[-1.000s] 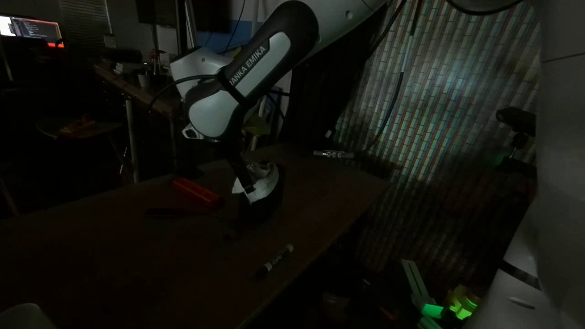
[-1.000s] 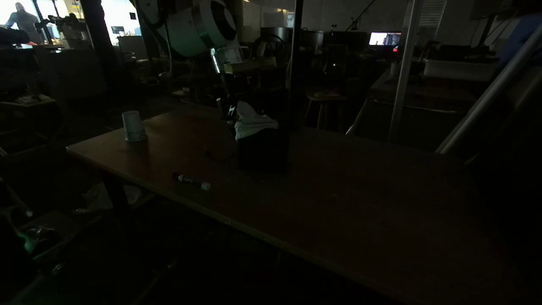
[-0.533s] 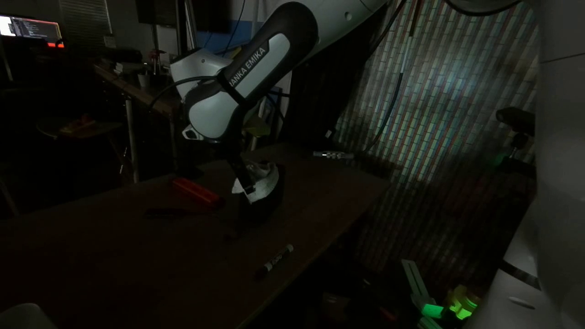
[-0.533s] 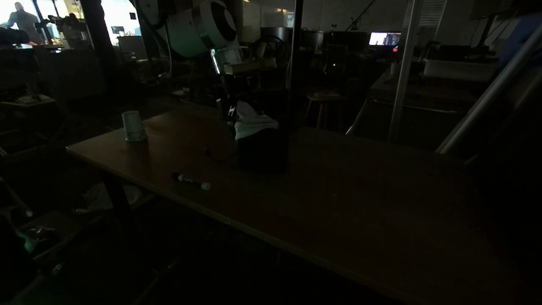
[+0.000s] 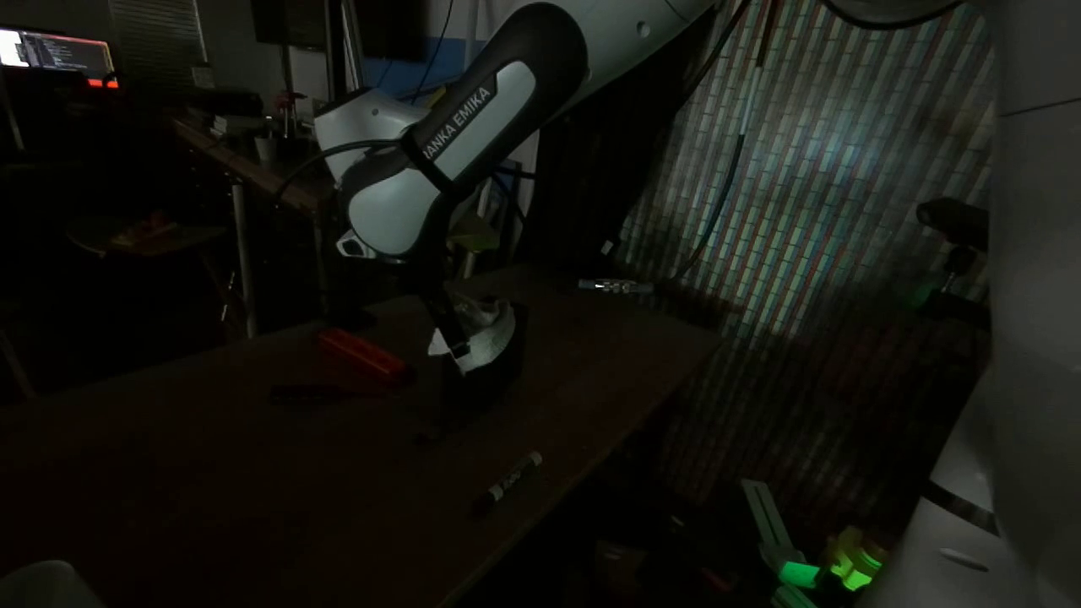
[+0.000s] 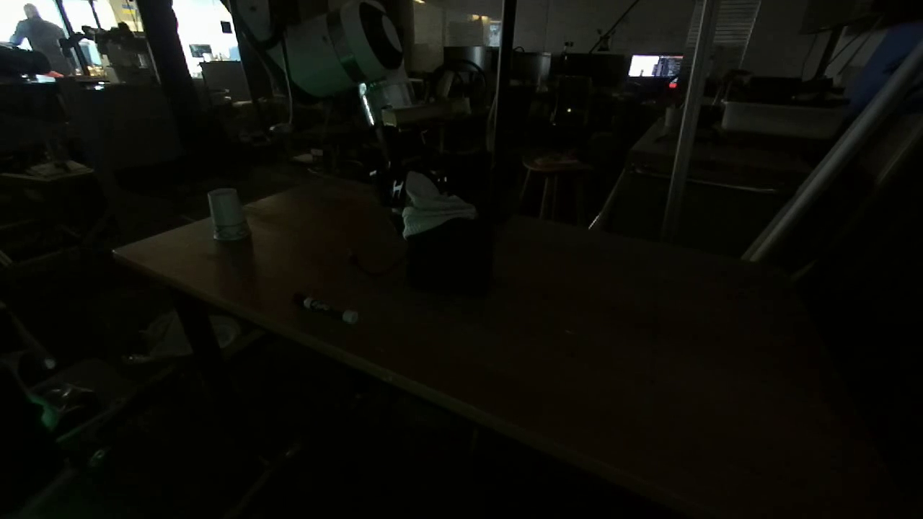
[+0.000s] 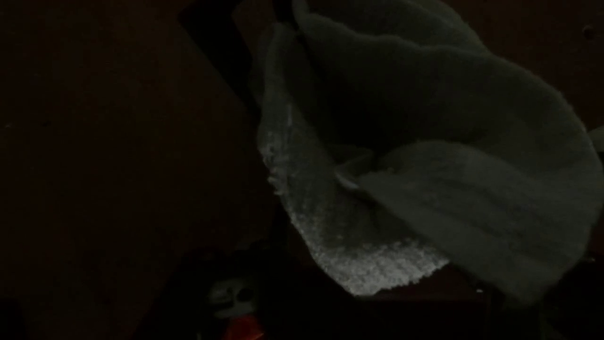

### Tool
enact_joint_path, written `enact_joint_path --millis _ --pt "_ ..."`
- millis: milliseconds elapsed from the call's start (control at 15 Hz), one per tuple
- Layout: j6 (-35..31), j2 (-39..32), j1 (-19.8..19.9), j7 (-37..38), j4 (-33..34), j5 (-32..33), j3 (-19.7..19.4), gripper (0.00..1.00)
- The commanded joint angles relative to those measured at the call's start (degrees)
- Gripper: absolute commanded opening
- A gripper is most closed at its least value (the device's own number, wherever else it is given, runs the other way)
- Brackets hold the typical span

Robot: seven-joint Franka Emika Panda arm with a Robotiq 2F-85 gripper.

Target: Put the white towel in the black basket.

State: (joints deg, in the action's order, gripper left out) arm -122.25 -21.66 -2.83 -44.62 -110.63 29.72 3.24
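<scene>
Marker (image 6: 326, 308) near basket (image 6: 451, 259), 1 cup (image 6: 228, 215) farther off

In an exterior view, a hand could pass over the flat brown table (image 6: 613, 324) between the pale, round cup (image 6: 228, 215) and the boxy black basket (image 6: 451, 259). A black and white marker pen (image 6: 326, 308) lies near that gap. The bunched white cloth towel (image 6: 436, 216) and the white and black robot arm (image 5: 473, 127) crowd the basket's top. A long red block (image 5: 363, 355) lies near the basket.

Both exterior views are looking down, sharing the table (image 6: 613, 353) and towel (image 6: 438, 216) | wrist view is facing towel closely
</scene>
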Motion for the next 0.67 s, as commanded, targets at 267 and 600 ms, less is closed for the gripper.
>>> enact_joint_path --millis 267,600 --pt "2.05 0.25 0.06 -1.17 2.18 -1.06 0.42 0.97" --pt "3.22 0.04 0.14 -1.33 3.81 -2.42 0.78 0.81"
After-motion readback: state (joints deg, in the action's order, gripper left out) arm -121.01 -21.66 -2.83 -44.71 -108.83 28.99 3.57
